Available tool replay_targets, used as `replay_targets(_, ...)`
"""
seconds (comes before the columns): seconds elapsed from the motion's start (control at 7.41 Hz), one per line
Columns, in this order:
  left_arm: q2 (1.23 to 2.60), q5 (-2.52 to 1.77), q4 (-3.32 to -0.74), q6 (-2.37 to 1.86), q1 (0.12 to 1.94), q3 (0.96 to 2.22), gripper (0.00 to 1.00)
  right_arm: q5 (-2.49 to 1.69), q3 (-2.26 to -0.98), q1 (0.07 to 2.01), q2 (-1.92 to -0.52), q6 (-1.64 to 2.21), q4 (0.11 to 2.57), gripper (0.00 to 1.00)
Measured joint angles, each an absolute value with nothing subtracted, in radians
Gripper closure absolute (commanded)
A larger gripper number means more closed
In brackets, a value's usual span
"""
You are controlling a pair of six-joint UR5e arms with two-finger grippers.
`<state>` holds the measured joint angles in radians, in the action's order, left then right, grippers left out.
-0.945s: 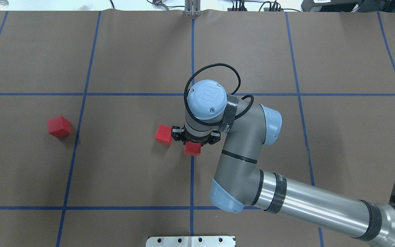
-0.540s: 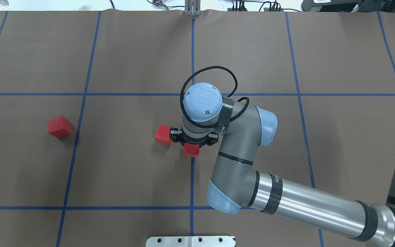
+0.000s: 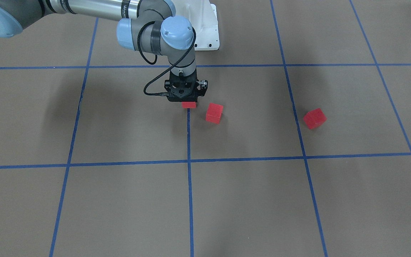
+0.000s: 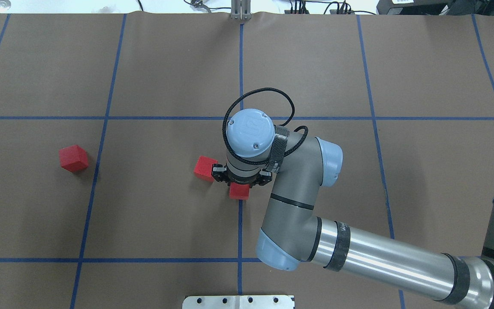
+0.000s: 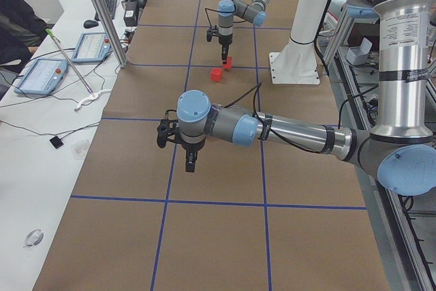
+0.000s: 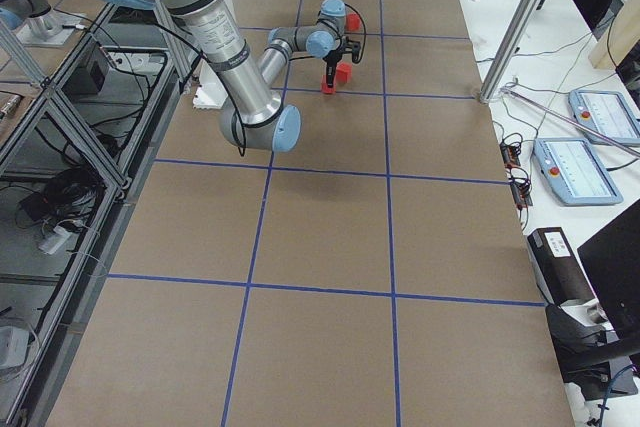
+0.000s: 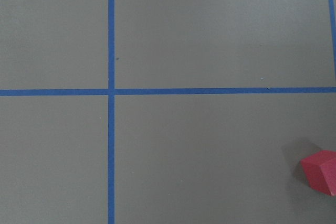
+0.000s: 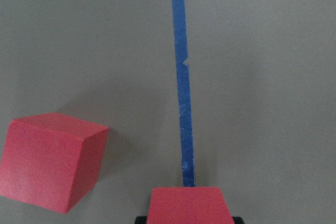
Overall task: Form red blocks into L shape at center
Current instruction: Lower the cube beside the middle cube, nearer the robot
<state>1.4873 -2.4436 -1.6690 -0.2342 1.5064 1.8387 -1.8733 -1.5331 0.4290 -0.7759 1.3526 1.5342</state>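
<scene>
My right gripper [image 4: 239, 183] is shut on a red block [image 4: 239, 192] and holds it on the centre blue tape line, at or just above the table. It also shows in the front view [image 3: 189, 105] and at the bottom of the right wrist view [image 8: 190, 205]. A second red block [image 4: 204, 168] [image 3: 214, 113] [image 8: 50, 161] lies turned just to its left, apart from it. The third red block [image 4: 73, 158] [image 3: 314, 118] [image 7: 320, 171] lies far left. My left gripper [image 5: 191, 163] hovers over bare table; I cannot tell its state.
Blue tape lines [image 4: 240, 223] divide the brown table cover into large squares. A white base plate [image 4: 238, 301] sits at the table's near edge. The right arm's elbow and forearm [image 4: 358, 253] stretch over the right half.
My right arm has lowered a little with the red block still in its gripper. The two free blocks have not moved.
</scene>
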Motion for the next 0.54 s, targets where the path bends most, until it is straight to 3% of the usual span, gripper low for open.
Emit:
replay_targets(0.27, 1.488, -2.444, -1.669, -0.236, 1.506, 1.84, 0.0, -1.869, -1.525, 0.427, -0.775, 1.348, 1.534, 0.83)
replay_targets(0.54, 1.488, -2.444, -1.669, -0.236, 1.506, 1.84, 0.0, -1.868, -1.52, 0.426, -0.774, 1.345, 1.533, 0.5)
